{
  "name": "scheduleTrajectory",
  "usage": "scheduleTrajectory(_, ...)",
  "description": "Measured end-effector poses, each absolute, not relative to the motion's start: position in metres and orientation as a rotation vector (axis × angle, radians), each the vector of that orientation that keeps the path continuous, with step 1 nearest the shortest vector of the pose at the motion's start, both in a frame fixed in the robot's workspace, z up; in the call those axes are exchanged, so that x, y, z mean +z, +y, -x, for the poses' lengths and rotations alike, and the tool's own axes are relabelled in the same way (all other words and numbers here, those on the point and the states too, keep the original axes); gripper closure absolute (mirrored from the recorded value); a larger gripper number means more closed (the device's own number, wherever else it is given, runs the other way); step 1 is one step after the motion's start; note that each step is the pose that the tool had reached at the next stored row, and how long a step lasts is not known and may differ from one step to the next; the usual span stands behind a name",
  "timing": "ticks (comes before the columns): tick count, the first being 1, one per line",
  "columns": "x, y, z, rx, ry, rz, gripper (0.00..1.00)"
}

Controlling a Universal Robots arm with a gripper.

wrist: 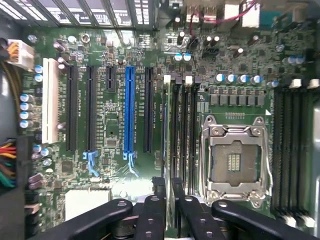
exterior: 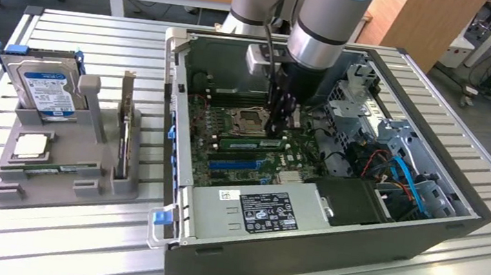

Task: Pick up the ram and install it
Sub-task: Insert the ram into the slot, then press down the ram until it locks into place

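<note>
The ram (exterior: pixel 245 141) is a thin green stick standing on edge along the memory slots, next to the empty processor socket (exterior: pixel 240 117) on the motherboard (exterior: pixel 223 170) inside the open computer case. My gripper (exterior: pixel 276 133) reaches straight down into the case and is part open around the stick. In the wrist view the two black fingers (wrist: pixel 152 210) flank the ram (wrist: pixel 171 150), which shows edge-on, in line with the black slots beside the socket (wrist: pixel 235 160). Whether the stick is fully seated I cannot tell.
On the exterior view's left a grey holder (exterior: pixel 64 190) carries a hard drive (exterior: pixel 45 87), an upright expansion card (exterior: pixel 124 124), a square processor chip (exterior: pixel 31 146) and another green stick (exterior: pixel 49 171). The power supply (exterior: pixel 261 209), drive cage (exterior: pixel 369 110) and cables (exterior: pixel 398 176) crowd the case.
</note>
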State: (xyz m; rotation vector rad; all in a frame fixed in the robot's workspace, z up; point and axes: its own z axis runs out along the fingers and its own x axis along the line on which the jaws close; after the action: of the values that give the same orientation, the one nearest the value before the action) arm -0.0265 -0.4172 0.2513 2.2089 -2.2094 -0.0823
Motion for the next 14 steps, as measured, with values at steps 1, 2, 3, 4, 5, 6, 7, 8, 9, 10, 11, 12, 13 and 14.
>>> scheduleTrajectory(1,0.254,-0.417,0.026,-0.082,-2.209,-2.209,0.81)
scheduleTrajectory(2,0.258,-0.417,0.026,-0.082,-2.209,-2.209,0.81)
scheduleTrajectory(3,0.26,-0.417,0.026,-0.082,-2.209,-2.209,0.81)
scheduleTrajectory(4,0.263,-0.417,0.026,-0.082,-2.209,-2.209,0.81)
scheduleTrajectory(5,0.265,-0.417,0.026,-0.082,-2.209,-2.209,0.81)
scheduleTrajectory(6,0.267,-0.417,0.026,-0.082,-2.209,-2.209,0.81)
scheduleTrajectory(7,0.268,-0.417,0.026,-0.082,-2.209,-2.209,0.81)
scheduleTrajectory(8,0.268,-0.417,0.026,-0.082,-2.209,-2.209,0.81)
scheduleTrajectory(9,0.268,-0.417,0.026,-0.083,-2.209,-2.209,0.81)
scheduleTrajectory(10,0.268,-0.417,0.026,-0.082,-2.21,-2.209,0.81)
scheduleTrajectory(11,0.268,-0.417,0.026,-0.082,-2.21,-2.209,0.81)
scheduleTrajectory(12,0.268,-0.417,0.026,-0.082,-2.209,-2.209,0.81)
scheduleTrajectory(13,0.268,-0.417,0.026,-0.082,-2.209,-2.209,0.81)
scheduleTrajectory(14,0.268,-0.417,0.026,-0.082,-2.209,-2.209,0.81)
